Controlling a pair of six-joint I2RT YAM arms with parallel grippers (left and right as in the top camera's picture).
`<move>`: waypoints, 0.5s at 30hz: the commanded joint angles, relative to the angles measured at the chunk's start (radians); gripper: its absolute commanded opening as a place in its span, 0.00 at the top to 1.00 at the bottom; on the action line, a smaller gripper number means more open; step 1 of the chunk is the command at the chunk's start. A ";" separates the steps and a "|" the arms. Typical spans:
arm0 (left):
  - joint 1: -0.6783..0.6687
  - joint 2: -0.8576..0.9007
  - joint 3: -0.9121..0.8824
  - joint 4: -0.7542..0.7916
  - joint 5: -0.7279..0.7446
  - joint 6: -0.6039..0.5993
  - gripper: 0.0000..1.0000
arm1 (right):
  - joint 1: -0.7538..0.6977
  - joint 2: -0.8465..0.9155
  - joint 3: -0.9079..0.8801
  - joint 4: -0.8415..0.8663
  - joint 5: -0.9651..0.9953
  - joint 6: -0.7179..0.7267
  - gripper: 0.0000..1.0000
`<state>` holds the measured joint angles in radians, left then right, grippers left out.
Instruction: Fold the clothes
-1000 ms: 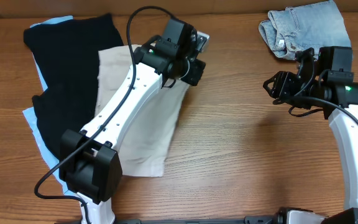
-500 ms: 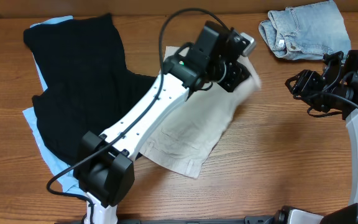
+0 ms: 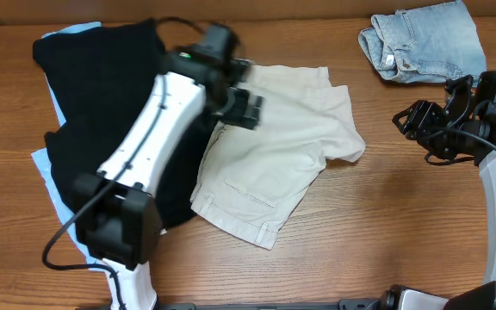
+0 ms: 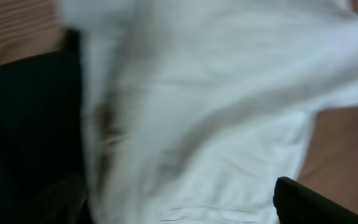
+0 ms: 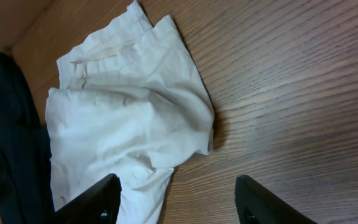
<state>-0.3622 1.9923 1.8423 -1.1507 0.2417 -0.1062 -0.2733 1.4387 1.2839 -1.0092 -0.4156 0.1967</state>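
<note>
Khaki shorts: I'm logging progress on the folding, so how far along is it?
Done: the denim shorts are folded; the khaki shorts show no fold yet and lie spread and rumpled mid-table, touching the black garment. In hand: the left gripper is over their upper left edge, grip unclear; the right gripper is open, empty. Left: folding them, the black garment and the pale-blue garment under it.

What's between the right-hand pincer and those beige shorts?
Only bare wooden table. The overhead and right wrist views both show that stretch, with the right pincer apart from the shorts.
</note>
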 commanded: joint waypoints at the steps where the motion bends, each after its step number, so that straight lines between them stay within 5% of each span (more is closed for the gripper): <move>1: 0.076 0.004 -0.075 0.004 -0.058 -0.030 0.00 | -0.001 -0.025 0.026 0.004 -0.008 -0.021 0.37; 15: 0.144 0.004 -0.468 0.330 -0.146 -0.161 0.00 | -0.001 -0.025 0.026 0.004 -0.005 -0.038 0.37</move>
<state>-0.2272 1.9926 1.4311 -0.8639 0.1425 -0.2043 -0.2733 1.4387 1.2839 -1.0100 -0.4152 0.1726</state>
